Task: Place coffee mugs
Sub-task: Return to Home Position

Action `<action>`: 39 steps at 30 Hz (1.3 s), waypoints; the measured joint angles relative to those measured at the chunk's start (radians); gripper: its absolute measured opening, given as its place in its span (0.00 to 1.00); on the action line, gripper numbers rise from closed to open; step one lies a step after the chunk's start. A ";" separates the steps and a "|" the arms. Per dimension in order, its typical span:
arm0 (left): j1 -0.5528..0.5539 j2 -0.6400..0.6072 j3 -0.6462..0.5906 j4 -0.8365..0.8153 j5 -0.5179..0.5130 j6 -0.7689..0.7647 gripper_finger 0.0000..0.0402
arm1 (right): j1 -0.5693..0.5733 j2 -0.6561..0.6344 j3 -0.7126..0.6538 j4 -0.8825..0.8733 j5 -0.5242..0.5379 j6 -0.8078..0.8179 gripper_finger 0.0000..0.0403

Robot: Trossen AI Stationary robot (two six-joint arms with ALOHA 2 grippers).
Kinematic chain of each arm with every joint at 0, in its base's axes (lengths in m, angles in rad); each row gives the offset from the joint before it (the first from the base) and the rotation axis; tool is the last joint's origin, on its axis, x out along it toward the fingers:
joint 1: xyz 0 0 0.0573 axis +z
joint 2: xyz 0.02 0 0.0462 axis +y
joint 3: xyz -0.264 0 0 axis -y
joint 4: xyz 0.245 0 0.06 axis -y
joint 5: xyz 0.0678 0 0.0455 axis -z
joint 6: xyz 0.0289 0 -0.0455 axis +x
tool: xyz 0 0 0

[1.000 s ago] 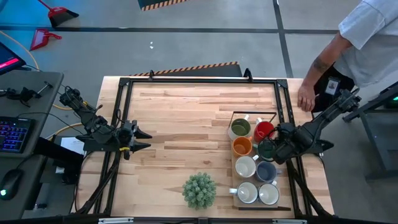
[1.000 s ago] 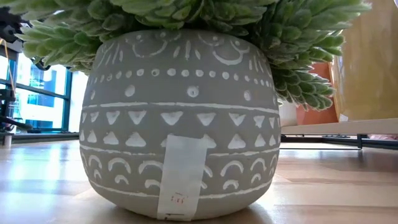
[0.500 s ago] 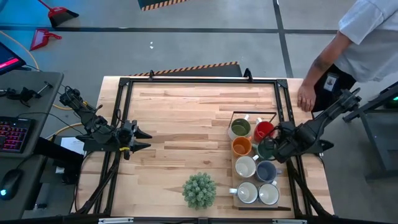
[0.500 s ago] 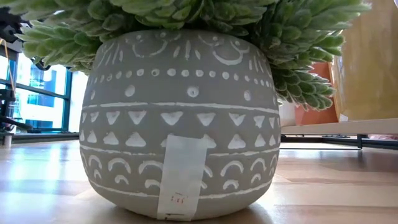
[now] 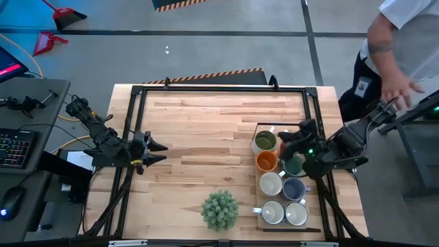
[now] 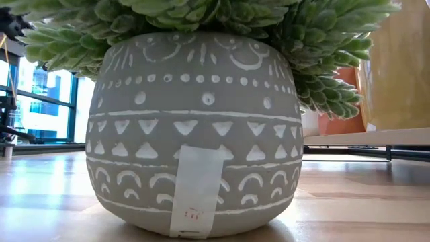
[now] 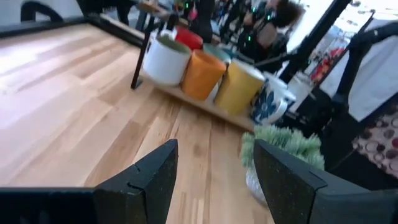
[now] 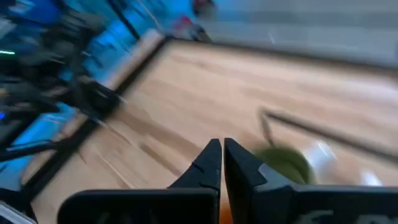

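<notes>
Your small round ceramic coffee mugs (image 5: 266,161) stood just right of the spiky green potted plant (image 5: 219,210). The right gripper (image 5: 282,135), fingers together and empty, had just lifted off them. The left gripper (image 5: 163,152), fingers apart, waited well left of the plant. Placing had not begun.

a robotics lab: hazard-striped floor tape (image 5: 219,73), keyboard (image 5: 15,147), framed workbench (image 5: 206,130)

Bright, even light (faint, soft shadows)
</notes>
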 joint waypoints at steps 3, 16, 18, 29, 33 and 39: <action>0.000 0.000 0.000 0.056 -0.025 0.045 0.49 | -0.006 0.055 0.040 0.179 0.098 -0.260 0.00; 0.154 0.051 0.000 0.454 0.158 0.399 0.45 | -0.336 0.258 -0.013 0.954 -0.401 -1.254 0.00; 0.201 0.071 0.020 0.458 0.212 0.424 0.42 | -0.396 0.267 -0.043 1.044 -0.506 -1.300 0.00; 0.424 0.239 0.268 0.200 0.391 0.529 0.34 | -0.598 0.256 -0.379 1.704 -0.893 -1.448 0.00; 0.455 0.257 0.268 0.122 0.421 0.529 0.34 | -0.607 0.226 -0.487 1.747 -0.912 -1.460 0.00; 0.473 0.264 0.268 0.075 0.421 0.528 0.34 | -0.609 0.161 -0.645 1.877 -0.935 -1.466 0.00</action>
